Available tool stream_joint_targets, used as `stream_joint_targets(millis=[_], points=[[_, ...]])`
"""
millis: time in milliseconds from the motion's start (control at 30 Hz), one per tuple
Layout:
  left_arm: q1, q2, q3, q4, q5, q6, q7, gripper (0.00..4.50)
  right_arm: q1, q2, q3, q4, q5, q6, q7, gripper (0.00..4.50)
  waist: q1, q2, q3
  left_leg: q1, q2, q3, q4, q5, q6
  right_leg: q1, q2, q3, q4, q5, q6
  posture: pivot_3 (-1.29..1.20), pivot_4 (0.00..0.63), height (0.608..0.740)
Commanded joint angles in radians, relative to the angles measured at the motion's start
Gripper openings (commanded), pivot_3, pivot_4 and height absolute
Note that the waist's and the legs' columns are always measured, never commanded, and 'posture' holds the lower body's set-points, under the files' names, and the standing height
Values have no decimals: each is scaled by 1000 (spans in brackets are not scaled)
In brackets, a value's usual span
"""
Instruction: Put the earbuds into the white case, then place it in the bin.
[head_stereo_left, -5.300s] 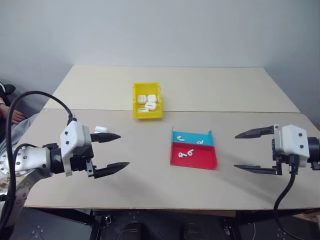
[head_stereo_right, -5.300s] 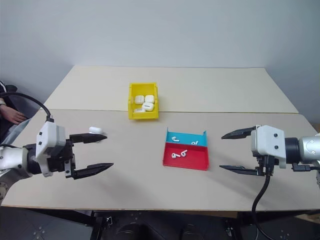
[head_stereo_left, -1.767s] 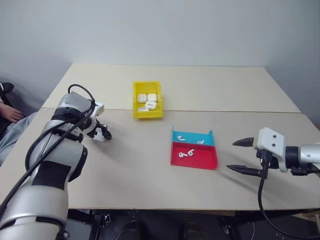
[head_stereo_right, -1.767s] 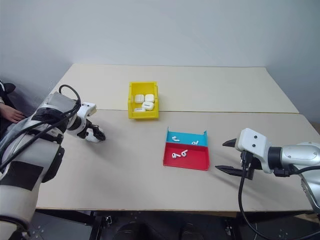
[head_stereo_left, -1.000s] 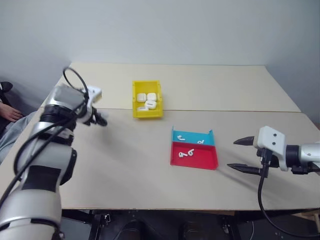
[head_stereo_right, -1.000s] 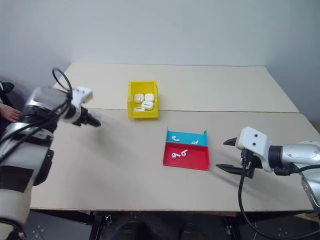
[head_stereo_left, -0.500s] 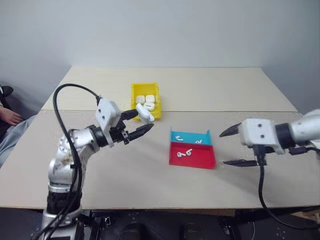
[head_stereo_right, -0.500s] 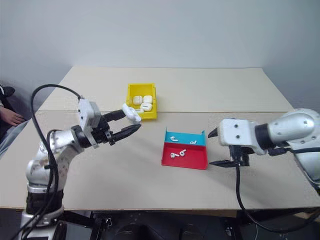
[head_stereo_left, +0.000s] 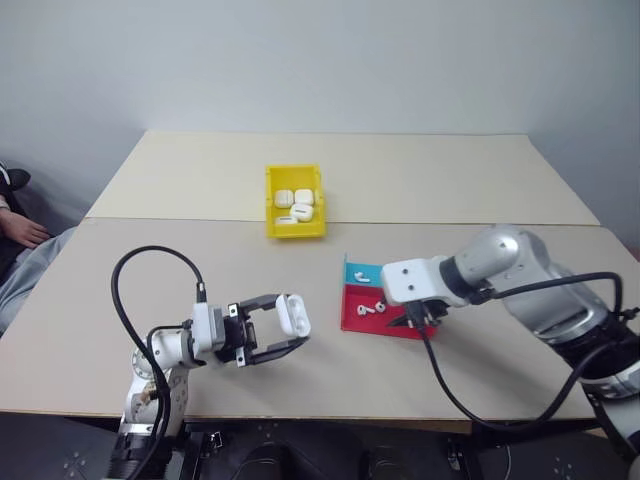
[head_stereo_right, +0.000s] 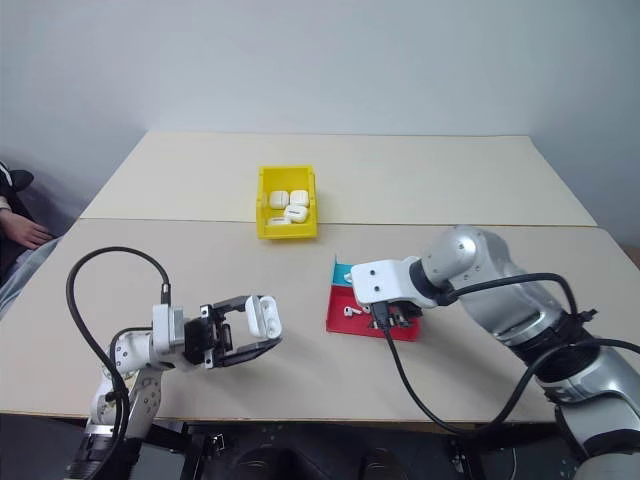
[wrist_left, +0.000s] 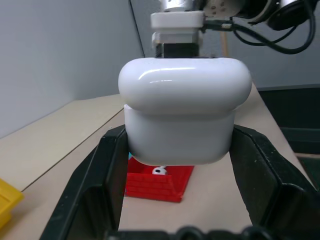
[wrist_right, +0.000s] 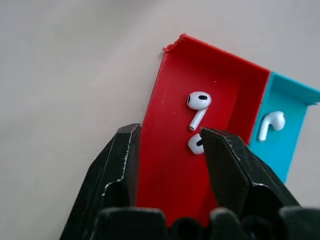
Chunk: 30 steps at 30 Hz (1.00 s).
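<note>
My left gripper (head_stereo_left: 288, 331) is shut on the white case (head_stereo_left: 293, 313), holding it a little above the near left of the table; the case's lid (wrist_left: 185, 82) is open. My right gripper (wrist_right: 171, 135) points down into the red half of the tray (wrist_right: 225, 75), jaws apart with nothing between them. Two earbuds lie there: one earbud (wrist_right: 198, 101) just beyond the fingertips, another earbud (wrist_right: 194, 145) partly behind one finger. A third earbud (wrist_right: 271, 122) lies in the blue half. The yellow bin (head_stereo_left: 296, 230) stands farther back, apart from both grippers.
Several white cases (head_stereo_left: 297, 204) lie inside the yellow bin. The red-and-blue tray (head_stereo_left: 358, 271) sits right of centre. A seam (head_stereo_left: 180, 219) crosses the table behind the tray. A person's limb (head_stereo_left: 20, 228) shows at the far left edge.
My left gripper pulled back and down toward me with the case. My right gripper swung left over the red half of the tray and its jaws narrowed.
</note>
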Motion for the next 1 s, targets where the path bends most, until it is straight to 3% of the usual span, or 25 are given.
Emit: stream_joint_targets(millis=[33,567,1000], points=[[28,7,-19,-27,-29,-40,0,2750,-56,48,34,24,-72,8,-9,2227,-5,1,0,0,0,0,0,0,0,0,0,0,0,0,0,0,150,740],[100,1,-81,-66,36,-118,157,2750,-158,237,127,233,-242,-14,10,2227,-17,1,-1,0,0,-1,-1,0,0,0,0,-1,1,0,0,0,150,740],[118,25,-113,-85,43,-119,216,2750,-153,272,132,299,-289,-37,27,2227,-19,1,-1,0,0,-1,-2,0,0,-1,0,-1,1,0,0,0,150,740]])
